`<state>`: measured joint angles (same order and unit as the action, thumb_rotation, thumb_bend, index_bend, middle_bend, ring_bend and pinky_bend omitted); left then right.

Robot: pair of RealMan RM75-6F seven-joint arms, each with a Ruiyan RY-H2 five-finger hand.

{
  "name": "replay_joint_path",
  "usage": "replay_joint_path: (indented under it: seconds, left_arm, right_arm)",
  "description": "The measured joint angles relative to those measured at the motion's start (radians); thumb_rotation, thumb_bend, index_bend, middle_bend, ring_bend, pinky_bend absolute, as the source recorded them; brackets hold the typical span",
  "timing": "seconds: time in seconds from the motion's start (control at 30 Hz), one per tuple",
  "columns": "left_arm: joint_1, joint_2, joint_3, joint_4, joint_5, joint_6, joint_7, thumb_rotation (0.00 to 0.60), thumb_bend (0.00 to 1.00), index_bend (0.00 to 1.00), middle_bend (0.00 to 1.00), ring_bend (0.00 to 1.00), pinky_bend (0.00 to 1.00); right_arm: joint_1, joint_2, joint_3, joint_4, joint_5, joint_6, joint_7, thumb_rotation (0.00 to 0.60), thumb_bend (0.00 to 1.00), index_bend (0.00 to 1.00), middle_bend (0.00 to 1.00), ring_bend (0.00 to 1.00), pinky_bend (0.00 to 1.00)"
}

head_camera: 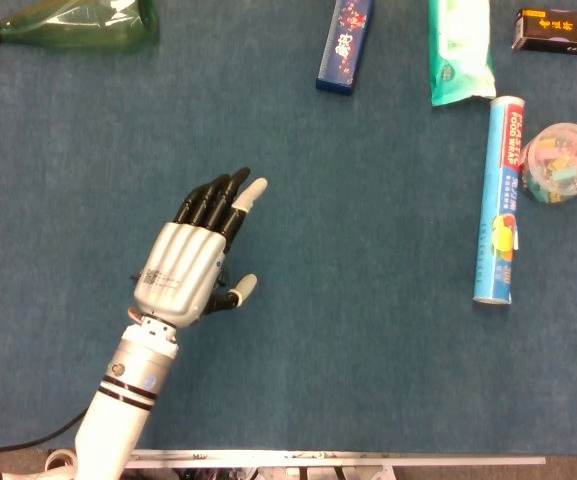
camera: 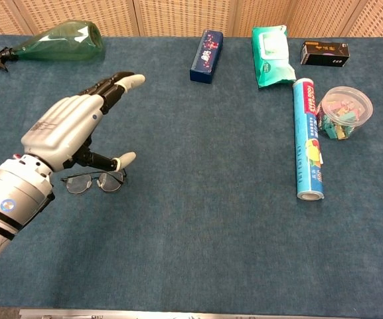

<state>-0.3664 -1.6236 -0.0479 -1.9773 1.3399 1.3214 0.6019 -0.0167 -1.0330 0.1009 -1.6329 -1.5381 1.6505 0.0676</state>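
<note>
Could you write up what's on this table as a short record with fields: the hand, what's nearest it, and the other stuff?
Hand in view: left hand, fingers apart and stretched forward, holding nothing
Right hand: not in view
Nearest thing: eyeglasses, lying flat on the table just below the hand; contact cannot be told
Surface: blue table covering
Far left: green spray bottle, on its side
Far middle: dark blue box
Far right: wet wipes pack, black box
Right side: food wrap roll, beside it a clear tub of clips
</note>
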Motion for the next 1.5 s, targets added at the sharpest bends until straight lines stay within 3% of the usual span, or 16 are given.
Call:
replay_joint_path:
  seconds: [0.6, 1.5]
  left_arm:
    - [0.021, 0.019, 0.028, -0.015, 0.044, 0.015, -0.046, 0.600, 0.25, 0.01, 0.00, 0.00, 0.09]
    - [0.013, -0.019, 0.004, 0.057, -0.021, -0.008, -0.051, 0.600, 0.25, 0.01, 0.00, 0.00, 0.09]
  right_arm:
    - [-0.013, 0.011, 0.008, -0.007, 0.008, 0.020, 0.038, 0.600, 0.02, 0.43, 0.40, 0.30, 0.58]
    - [-0.027, 0.020, 0.019, -0.002, 0.013, 0.042, 0.068, 0.600, 0.02, 0.43, 0.40, 0.30, 0.58]
